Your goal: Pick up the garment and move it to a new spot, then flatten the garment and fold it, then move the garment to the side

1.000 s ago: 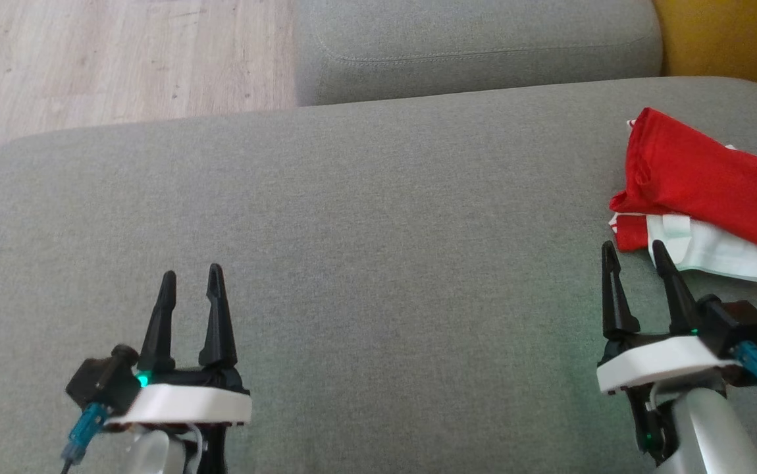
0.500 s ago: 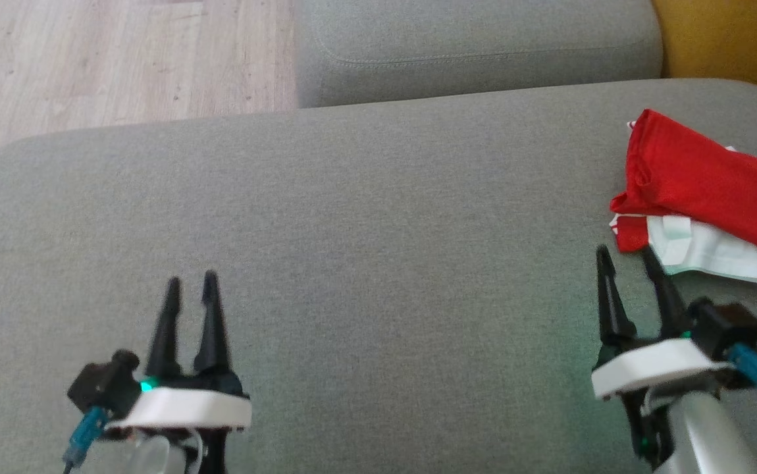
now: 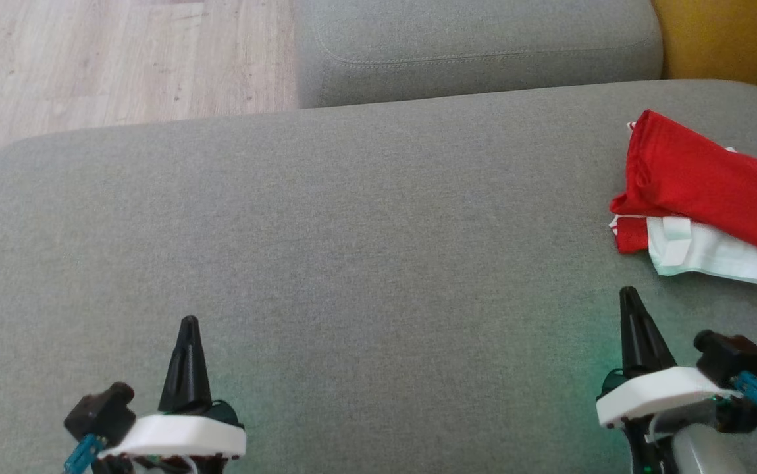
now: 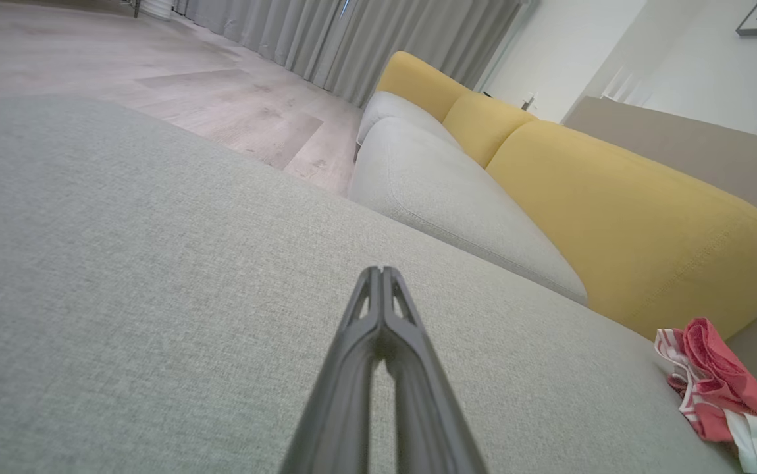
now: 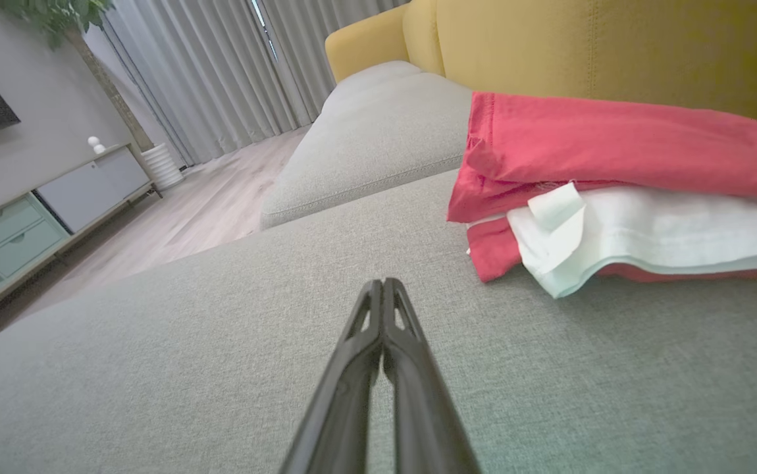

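Note:
The garment (image 3: 701, 197) is a folded red and white bundle lying at the right side of the grey cushion (image 3: 352, 230). It also appears in the right wrist view (image 5: 615, 197) and at the lower right of the left wrist view (image 4: 721, 395). My right gripper (image 3: 628, 296) is shut and empty, just short of the garment's near edge and a little to its left. My left gripper (image 3: 189, 324) is shut and empty at the lower left, far from the garment. In both wrist views the fingers (image 5: 384, 289) (image 4: 382, 273) meet at the tips over bare cushion.
A second grey cushion (image 3: 477, 46) lies beyond the first, with yellow backrests (image 4: 615, 210) on the right. Wooden floor (image 3: 115, 59) shows past the cushion's far left edge. Curtains and a low cabinet (image 5: 43, 210) stand across the room.
Both grippers have gone from open to shut with nothing between the fingers. Both have drawn back toward the near edge of the cushion. The garment has stayed put.

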Available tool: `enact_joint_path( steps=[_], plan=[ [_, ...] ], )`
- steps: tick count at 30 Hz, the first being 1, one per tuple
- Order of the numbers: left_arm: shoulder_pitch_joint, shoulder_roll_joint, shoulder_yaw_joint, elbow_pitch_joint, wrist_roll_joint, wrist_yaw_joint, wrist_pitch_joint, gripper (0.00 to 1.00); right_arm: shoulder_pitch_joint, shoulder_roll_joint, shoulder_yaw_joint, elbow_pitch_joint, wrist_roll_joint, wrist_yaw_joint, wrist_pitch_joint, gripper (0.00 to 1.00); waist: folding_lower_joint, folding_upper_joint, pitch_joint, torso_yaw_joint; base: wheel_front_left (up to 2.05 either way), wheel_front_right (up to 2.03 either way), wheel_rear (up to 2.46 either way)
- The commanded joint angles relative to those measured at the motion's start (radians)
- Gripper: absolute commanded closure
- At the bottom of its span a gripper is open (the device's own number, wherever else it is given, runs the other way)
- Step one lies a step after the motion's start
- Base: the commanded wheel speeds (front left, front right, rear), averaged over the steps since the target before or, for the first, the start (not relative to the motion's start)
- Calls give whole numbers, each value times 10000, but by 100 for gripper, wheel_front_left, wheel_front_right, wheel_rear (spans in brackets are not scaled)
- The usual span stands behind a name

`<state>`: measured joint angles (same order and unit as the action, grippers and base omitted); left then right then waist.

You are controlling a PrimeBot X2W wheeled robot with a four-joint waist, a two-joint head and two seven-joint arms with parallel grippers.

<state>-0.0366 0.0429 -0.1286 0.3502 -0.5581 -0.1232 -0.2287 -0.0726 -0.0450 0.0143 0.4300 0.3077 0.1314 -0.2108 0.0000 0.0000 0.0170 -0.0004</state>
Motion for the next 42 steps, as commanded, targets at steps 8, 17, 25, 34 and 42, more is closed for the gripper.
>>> enact_joint_path(
  steps=[8,17,25,34,42],
  plan=[
    [-486,73,280,-399,-914,-12,259,100,-439,-17,-150,-498,1117,0,238,100,0,0,-10,1,0,0,0],
    [-502,98,430,-460,-1769,-17,503,100,-430,-20,-246,-617,2141,0,496,100,0,0,-21,1,0,0,0],
    [-515,114,551,-506,-2430,-22,697,100,-424,-22,-322,-708,2938,-1,697,100,0,0,-30,1,0,0,0],
    [-534,134,729,-569,-3370,-28,978,100,-416,-26,-431,-837,4075,-2,985,100,0,0,-42,1,0,0,0],
    [-550,146,876,-619,-4115,-32,1205,100,-409,-28,-517,-940,4982,-2,1214,100,0,0,-52,2,0,0,0]
  ],
)
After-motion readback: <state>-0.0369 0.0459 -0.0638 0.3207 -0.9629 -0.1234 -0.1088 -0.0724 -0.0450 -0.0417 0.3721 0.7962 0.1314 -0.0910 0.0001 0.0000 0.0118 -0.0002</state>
